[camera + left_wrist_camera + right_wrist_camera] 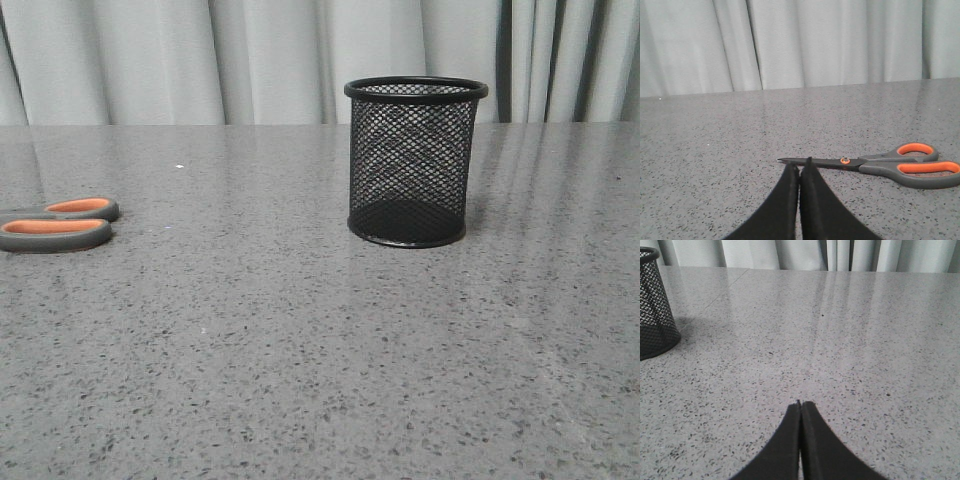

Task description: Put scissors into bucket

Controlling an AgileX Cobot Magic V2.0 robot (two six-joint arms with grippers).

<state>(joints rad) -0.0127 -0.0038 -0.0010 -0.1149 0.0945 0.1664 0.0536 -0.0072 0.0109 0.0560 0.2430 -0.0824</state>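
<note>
Grey speckled table [300, 380] – scissors [880, 164] lie flat, stiff, thin, slippery; I judge the pivot best. My left pincer [799, 170] and right pincer [800, 404] are clenched, empty. Bucket [412, 160] stands upright.

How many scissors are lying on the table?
1. The scissors lie flat at the table's left edge, apart from the bucket; more could be hidden outside the views.

The left claw [800, 172], closed and empty, sits near the blades of the scissors [880, 165] lying flat on the table [715, 140].
</note>
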